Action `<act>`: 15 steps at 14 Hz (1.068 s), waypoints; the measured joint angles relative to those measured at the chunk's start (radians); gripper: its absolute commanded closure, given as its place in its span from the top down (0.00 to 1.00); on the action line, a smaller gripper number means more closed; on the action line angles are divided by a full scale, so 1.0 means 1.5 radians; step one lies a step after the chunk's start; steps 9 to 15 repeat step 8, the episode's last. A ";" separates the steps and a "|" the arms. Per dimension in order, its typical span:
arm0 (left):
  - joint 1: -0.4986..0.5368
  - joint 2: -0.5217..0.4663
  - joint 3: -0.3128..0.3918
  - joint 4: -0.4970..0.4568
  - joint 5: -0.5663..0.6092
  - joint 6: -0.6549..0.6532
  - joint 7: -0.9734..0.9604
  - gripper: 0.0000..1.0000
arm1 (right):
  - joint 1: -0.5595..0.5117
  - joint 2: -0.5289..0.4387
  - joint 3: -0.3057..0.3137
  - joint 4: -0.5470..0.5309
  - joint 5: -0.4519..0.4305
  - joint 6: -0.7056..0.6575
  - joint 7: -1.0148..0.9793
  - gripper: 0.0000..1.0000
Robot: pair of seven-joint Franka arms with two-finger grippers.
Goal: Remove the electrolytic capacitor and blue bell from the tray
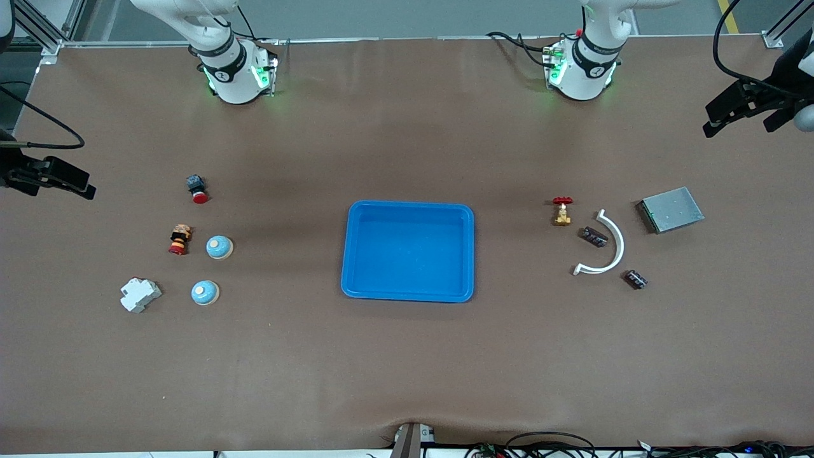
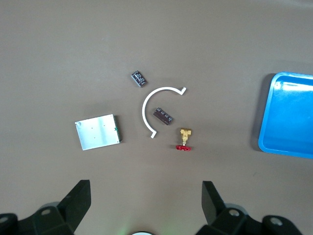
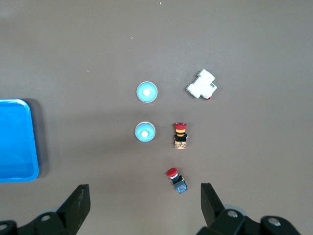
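Note:
Two blue dome bells sit toward the right arm's end of the table; they also show in the right wrist view. Two small dark capacitors lie toward the left arm's end and show in the left wrist view. A blue tray sits mid-table with nothing in it. My left gripper is open and empty, high over its end of the table. My right gripper is open and empty, high over its end.
Beside the bells lie a white breaker block, a red-and-yellow button and a red push button. By the capacitors lie a white curved strip, a brass valve with a red handle and a grey metal plate.

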 measured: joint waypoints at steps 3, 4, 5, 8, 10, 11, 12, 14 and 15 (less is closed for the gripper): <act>0.000 0.000 0.000 0.004 0.000 0.000 0.000 1.00 | 0.000 0.000 0.000 -0.003 -0.001 0.004 0.000 1.00; 0.000 0.000 0.000 0.004 0.000 0.000 0.000 1.00 | 0.000 0.000 0.000 -0.004 -0.001 0.007 -0.001 1.00; 0.000 0.001 0.000 0.004 0.000 0.000 0.000 1.00 | 0.000 0.000 0.000 -0.006 -0.001 0.009 -0.001 1.00; -0.002 0.003 0.000 0.004 0.000 0.000 0.000 1.00 | 0.000 0.000 0.000 -0.008 0.000 0.014 -0.001 1.00; -0.002 0.003 0.000 0.004 0.000 0.000 0.000 1.00 | 0.000 0.000 0.000 -0.008 0.000 0.014 -0.001 1.00; -0.002 0.003 0.000 0.004 0.000 0.000 0.000 1.00 | 0.000 0.000 0.000 -0.008 0.000 0.014 -0.001 1.00; -0.002 0.003 0.000 0.004 0.000 0.000 0.000 1.00 | 0.000 0.000 0.000 -0.008 0.000 0.014 -0.001 1.00; -0.002 0.003 0.000 0.004 0.000 0.000 0.000 1.00 | 0.000 0.000 0.000 -0.008 0.000 0.014 -0.001 1.00; -0.002 0.003 0.000 0.004 0.000 0.000 0.000 1.00 | 0.000 0.000 0.000 -0.008 0.000 0.014 -0.001 1.00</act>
